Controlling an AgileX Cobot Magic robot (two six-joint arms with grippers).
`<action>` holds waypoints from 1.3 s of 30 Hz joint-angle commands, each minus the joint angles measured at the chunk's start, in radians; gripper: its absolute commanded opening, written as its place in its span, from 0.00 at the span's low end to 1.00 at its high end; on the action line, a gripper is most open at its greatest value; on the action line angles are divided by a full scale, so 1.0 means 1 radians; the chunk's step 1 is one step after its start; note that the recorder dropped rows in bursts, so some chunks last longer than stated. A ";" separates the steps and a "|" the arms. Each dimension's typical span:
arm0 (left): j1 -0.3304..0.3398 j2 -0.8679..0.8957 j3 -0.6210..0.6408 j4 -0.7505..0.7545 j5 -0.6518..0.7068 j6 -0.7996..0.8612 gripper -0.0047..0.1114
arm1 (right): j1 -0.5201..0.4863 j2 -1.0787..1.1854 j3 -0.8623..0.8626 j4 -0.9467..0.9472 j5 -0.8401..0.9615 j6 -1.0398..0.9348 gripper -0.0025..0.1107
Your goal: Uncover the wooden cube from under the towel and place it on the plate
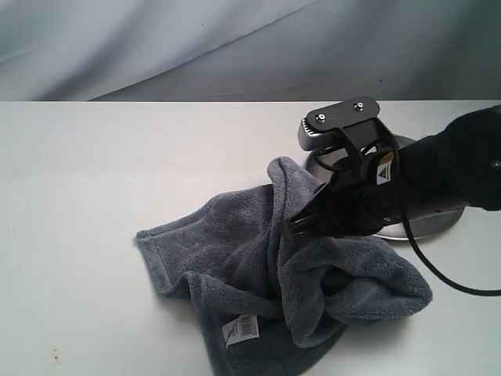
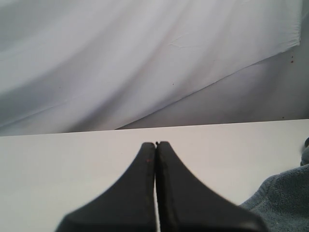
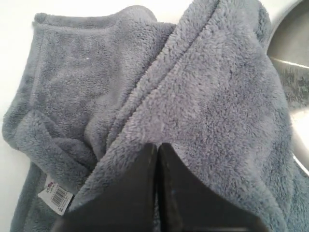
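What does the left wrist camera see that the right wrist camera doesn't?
Only the left wrist view shows the draped grey backdrop and the left gripper, shut on nothing. Only the right wrist view shows the plate, the white label and the right gripper, shut on nothing above the towel. Both show that towel: just a corner in the left view, nearly the whole picture in the right. The wooden cube shows in neither.

plate (image 1: 430, 227) half hidden, towel (image 1: 235, 251) edge cropped
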 commanded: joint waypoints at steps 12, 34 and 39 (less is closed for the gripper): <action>0.002 -0.004 0.004 -0.002 -0.013 -0.003 0.04 | -0.009 -0.006 0.003 -0.294 0.119 0.219 0.02; 0.002 -0.004 0.004 -0.002 -0.013 -0.003 0.04 | -0.007 -0.038 -0.014 -0.076 0.049 0.121 0.59; 0.002 -0.004 0.004 -0.002 -0.013 -0.003 0.04 | -0.007 0.070 -0.014 -0.136 0.049 0.103 0.58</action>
